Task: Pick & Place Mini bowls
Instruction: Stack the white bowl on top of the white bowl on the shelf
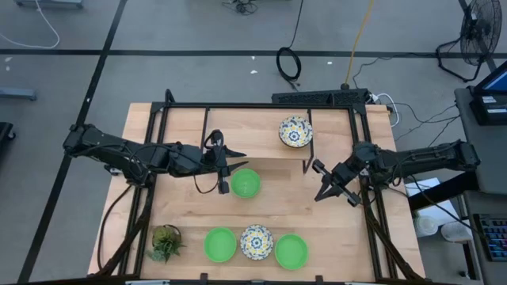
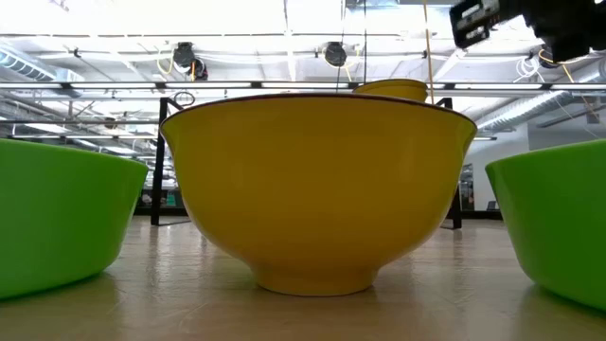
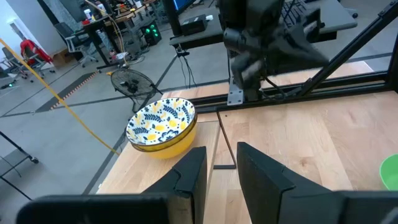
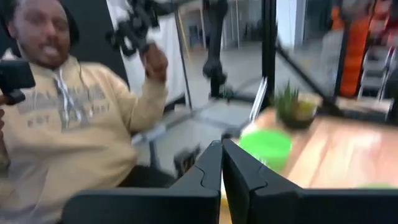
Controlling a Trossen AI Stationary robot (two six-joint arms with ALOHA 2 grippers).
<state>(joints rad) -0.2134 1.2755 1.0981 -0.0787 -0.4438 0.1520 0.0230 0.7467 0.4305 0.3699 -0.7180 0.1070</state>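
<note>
Right now the lone green bowl [image 1: 245, 183] sits mid-bench, just beside your left gripper [image 1: 224, 179], whose jaws stand narrowly parted and empty; that arm is nearer. Your right gripper [image 1: 323, 191] is moving well apart, jaws closed on nothing.

Bare table [image 1: 277, 202] lies open mid-board; a bowl row [image 1: 256, 242] and potted plant [image 1: 165, 241] crowd the near edge.

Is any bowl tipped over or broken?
No. All six bowls in sight sit upright and whole: three in a front row, one green bowl mid-table by the left hand, and two stacked patterned bowls at the back. Nothing is spilled.
</note>
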